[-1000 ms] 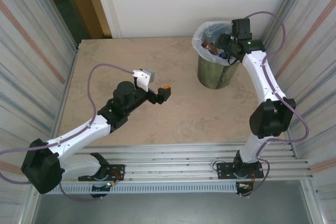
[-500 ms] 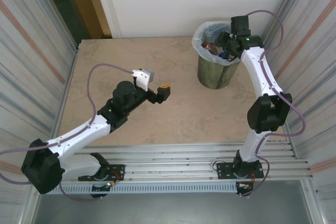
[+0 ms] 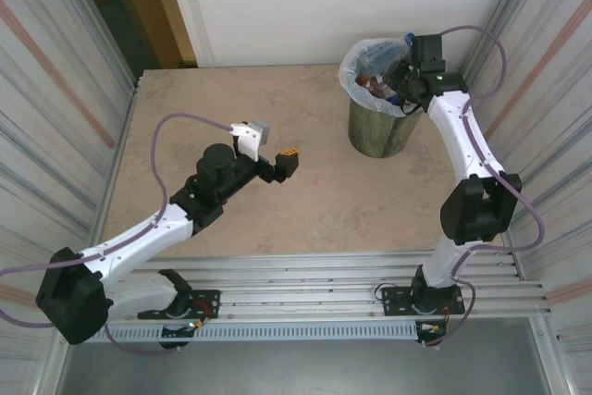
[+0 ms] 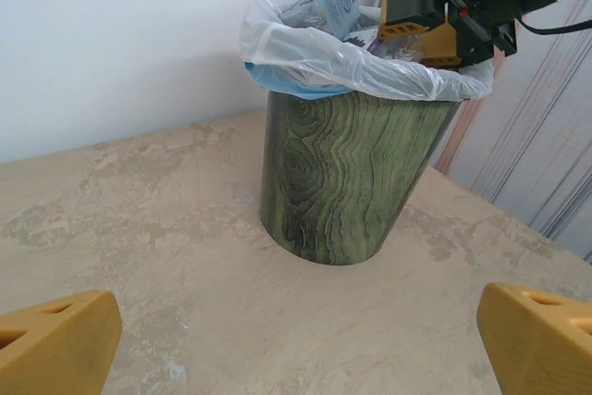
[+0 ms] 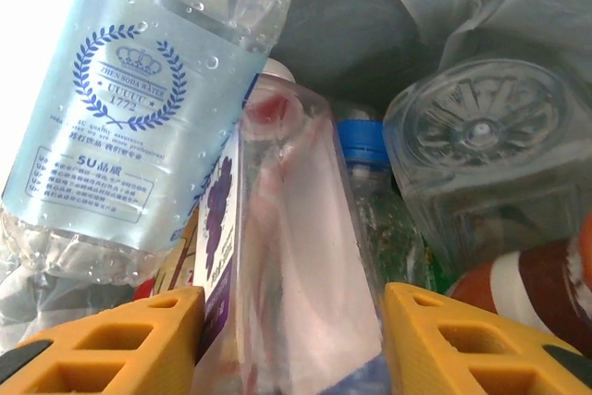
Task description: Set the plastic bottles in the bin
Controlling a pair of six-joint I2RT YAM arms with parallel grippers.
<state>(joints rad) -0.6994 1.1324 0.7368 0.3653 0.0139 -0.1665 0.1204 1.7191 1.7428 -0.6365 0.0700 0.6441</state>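
The bin [image 3: 379, 127] stands at the back right, dark green with a white bag over its rim [image 4: 356, 182]. Several plastic bottles lie inside. A clear bottle with a blue label [image 5: 139, 108] leans at the left, and another clear bottle shows its base [image 5: 481, 145]. My right gripper [image 3: 400, 76] reaches down into the bin. In the right wrist view its yellow fingers [image 5: 435, 339] lie against both sides of a clear bottle with a purple label [image 5: 296, 256]. My left gripper [image 3: 275, 147] hovers wide open over mid-table, with nothing between its fingers [image 4: 60, 339].
Striped curtains close in both sides of the beige table [image 3: 305, 201]. A white wall stands behind the bin. Ribbed metal rails [image 3: 314, 279] run along the near edge by the arm bases.
The right wrist has shifted slightly over the bin's mouth, and its elbow swung in and back out. The left arm has stayed where it was.
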